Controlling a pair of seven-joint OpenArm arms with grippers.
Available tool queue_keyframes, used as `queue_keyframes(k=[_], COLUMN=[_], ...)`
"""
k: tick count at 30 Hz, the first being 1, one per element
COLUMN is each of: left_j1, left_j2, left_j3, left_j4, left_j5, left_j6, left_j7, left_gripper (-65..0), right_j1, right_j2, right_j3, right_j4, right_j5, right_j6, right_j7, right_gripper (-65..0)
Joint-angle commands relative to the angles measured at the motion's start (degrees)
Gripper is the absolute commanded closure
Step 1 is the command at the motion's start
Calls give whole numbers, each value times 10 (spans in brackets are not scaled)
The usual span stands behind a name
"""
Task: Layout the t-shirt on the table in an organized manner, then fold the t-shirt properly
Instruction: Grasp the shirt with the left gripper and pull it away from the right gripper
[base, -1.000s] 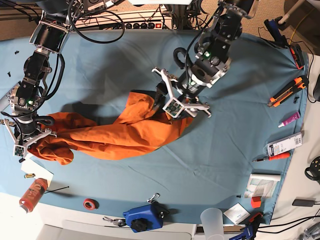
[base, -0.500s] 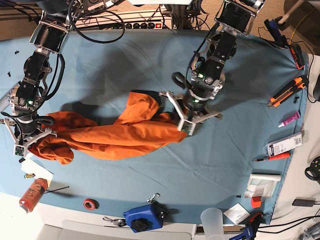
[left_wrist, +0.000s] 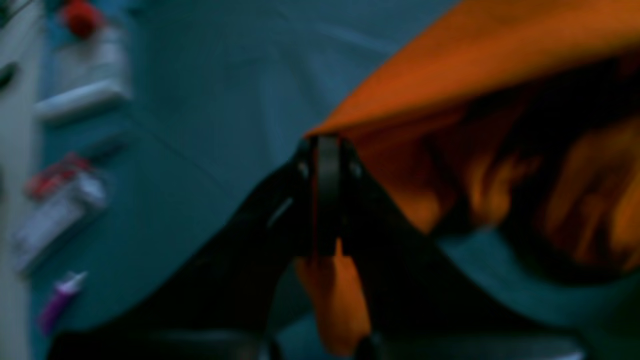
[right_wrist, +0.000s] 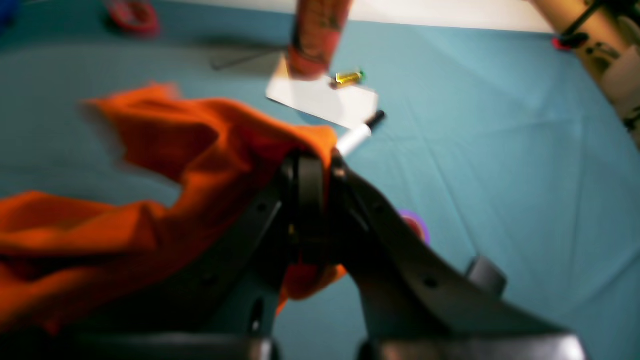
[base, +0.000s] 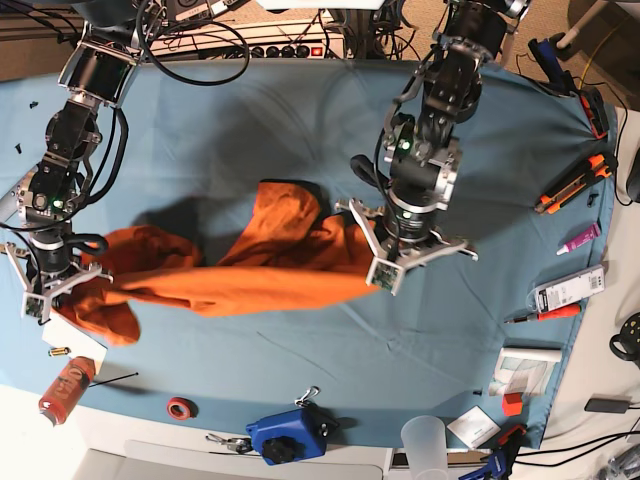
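Note:
The orange t-shirt (base: 250, 270) hangs stretched in a bunched band across the teal table (base: 300, 130), slung between both arms. My left gripper (base: 385, 272), on the right side of the base view, is shut on the shirt's right end. The left wrist view shows its jaws pressed together on an orange fold (left_wrist: 330, 280). At the left of the base view, my right gripper (base: 45, 295) is shut on the shirt's other end. The right wrist view shows orange cloth (right_wrist: 175, 150) pinched between its jaws. A loose hump of shirt rises at the middle.
An orange can (base: 66, 388) and white paper (base: 75, 340) lie near the front left edge. A red tape ring (base: 180, 407), a blue tool (base: 288, 435) and a clear cup (base: 425, 440) line the front. A utility knife (base: 575, 182), purple tube (base: 580, 238) and packet (base: 568, 290) sit right.
My left gripper closed on the shirt's right end. The right gripper kept its hold and rose slightly.

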Motion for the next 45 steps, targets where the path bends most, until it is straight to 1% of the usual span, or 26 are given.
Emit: queue_keyframes(k=[1,4,5,6,9,11,13,14,16,17,19,21,22,25,27,30,32,34,36,40,41,43,44,45], left_j1=[-3,34,52,71,127,159,178,186,198,200,200,199,199,198,196,176,153,122,80,-28,-56,-111,-139,-165], left_j2=[0,0,0,0,0,-4,-15,-22,-30,-32,-32,-33,-36,-55,-69,-99,-120,-136,-144,-144,-144,-144,-144,-143], left_j3=[-2,-2,-2,-2,-2,-2,-2,-3,-9,-15,-37,-65,-81,-129,-157,-191,-203,-202,-202,-202,-202,-201,-199,-196], left_j4=[34,102,127,153,223,223,223,223,223,223,223,223,223,223,223,223,218,163,96,-40,-72,-138,-171,-204], left_j5=[18,58,67,71,83,96,130,137,158,169,170,147,124,37,-6,-59,-98,-133,-162,-206,-213,-219,-223,-223], left_j6=[3,4,10,15,16,16,18,26,29,29,29,27,18,-33,-58,-77,-96,-126,-155,-160,-168,-194,-202,-202], left_j7=[-3,6,9,9,7,3,-9,-3,-4,-10,-28,-54,-69,-107,-125,-142,-152,-165,-183,-190,-190,-191,-191,-191], left_gripper=[0,0,0,0,0,0,0,0,0,0,0,0,0,0,0,0,0,0,0,0,0,0,0,0], right_j1=[13,13,13,12,12,7,1,-3,-10,-14,-19,-24,-25,-25,-25,-20,-10,5,25,72,85,113,127,142], right_j2=[12,12,12,12,10,7,5,5,0,-2,-2,-2,-2,-2,-2,-2,-2,-2,-2,-2,-2,-2,-2,-2], right_j3=[3,3,4,4,4,4,4,6,8,11,12,12,12,12,12,11,11,11,11,11,11,11,11,11], right_j4=[30,93,115,136,189,216,237,249,267,274,277,277,275,251,219,145,89,35,-22,-146,-178,-240,-269,-294], right_j5=[8,32,43,54,94,114,134,137,137,137,137,137,137,136,137,137,136,136,136,134,134,134,134,134], right_j6=[-1,18,23,26,33,37,39,39,40,40,41,51,59,65,65,66,74,88,96,103,104,104,104,104], right_j7=[13,-14,-23,-29,-37,-37,-38,-39,-38,-38,-37,-35,-35,-29,-27,-14,-2,7,16,46,58,83,93,103], right_gripper=[0,0,0,0,0,0,0,0,0,0,0,0,0,0,0,0,0,0,0,0,0,0,0,0])
